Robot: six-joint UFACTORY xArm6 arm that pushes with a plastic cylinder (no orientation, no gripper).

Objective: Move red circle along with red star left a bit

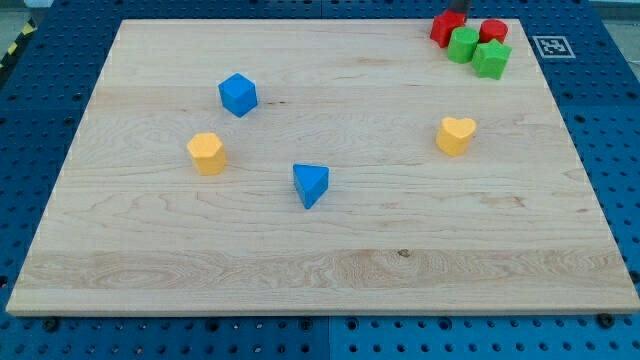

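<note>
The red star (446, 27) sits at the view's top right corner of the wooden board (320, 270). The red circle (494, 29) lies a little to its right. A green circle (463, 45) sits between and just below them, touching both. A green star (491, 60) is just below the red circle. Only a short dark stub of the rod shows at the view's top edge, so my tip (455, 10) is right behind the red star, at its upper right.
A blue cube (238, 94) and a yellow hexagon block (206, 153) lie at the view's left. A blue triangle (311, 185) is near the middle. A yellow heart (455, 135) is at the right. A marker tag (551, 45) lies off the board's top right corner.
</note>
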